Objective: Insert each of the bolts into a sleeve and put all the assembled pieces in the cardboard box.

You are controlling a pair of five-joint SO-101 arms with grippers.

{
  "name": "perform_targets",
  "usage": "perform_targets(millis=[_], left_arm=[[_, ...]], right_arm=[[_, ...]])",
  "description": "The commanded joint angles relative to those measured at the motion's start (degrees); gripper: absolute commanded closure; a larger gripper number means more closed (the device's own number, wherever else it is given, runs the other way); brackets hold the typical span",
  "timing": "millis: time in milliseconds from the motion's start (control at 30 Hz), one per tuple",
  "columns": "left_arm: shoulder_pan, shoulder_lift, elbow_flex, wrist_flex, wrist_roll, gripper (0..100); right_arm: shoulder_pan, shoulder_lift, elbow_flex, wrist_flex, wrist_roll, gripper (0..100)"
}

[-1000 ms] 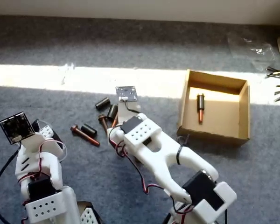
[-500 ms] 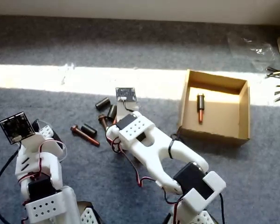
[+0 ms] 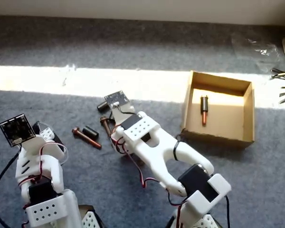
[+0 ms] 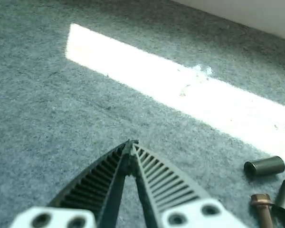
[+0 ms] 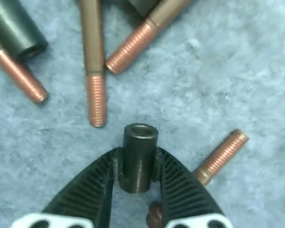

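The right tool [image 5: 137, 153] was clenched on a dark sleeve [image 5: 140, 140], with loose bolts [image 5: 96, 71] just beyond it on the far side; the left tool [image 4: 131, 147] was closed on nothing, bare worktop [image 4: 61, 95] open ahead; the cardboard box [image 3: 217, 137], one assembled piece [image 3: 204, 110] inside, sat well apart to the right; since the earlier frame the right tool [image 3: 152, 142] had turned a little.

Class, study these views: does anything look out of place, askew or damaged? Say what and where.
Nothing stands out. Loose bolts and loose sleeves lie scattered on the carpet, undamaged; one assembled piece lies inside the cardboard box; the right gripper is shut on another sleeve.
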State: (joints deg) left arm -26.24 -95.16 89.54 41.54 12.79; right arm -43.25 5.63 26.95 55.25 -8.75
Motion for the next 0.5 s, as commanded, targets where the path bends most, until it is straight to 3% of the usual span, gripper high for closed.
perform_targets(millis=[0, 367, 467], left_arm=[[-0.3, -0.7, -3.2, 0.2, 0.4, 100], [-0.3, -0.7, -3.1, 0.2, 0.4, 100], [-0.3, -0.7, -3.1, 0.2, 0.4, 100]], right_arm=[[3.2, -0.6, -2.7, 0.4, 5.0, 98.7], [3.8, -0.3, -2.7, 0.4, 6.2, 98.3], [3.5, -0.3, -2.4, 0.4, 11.2, 98.3]])
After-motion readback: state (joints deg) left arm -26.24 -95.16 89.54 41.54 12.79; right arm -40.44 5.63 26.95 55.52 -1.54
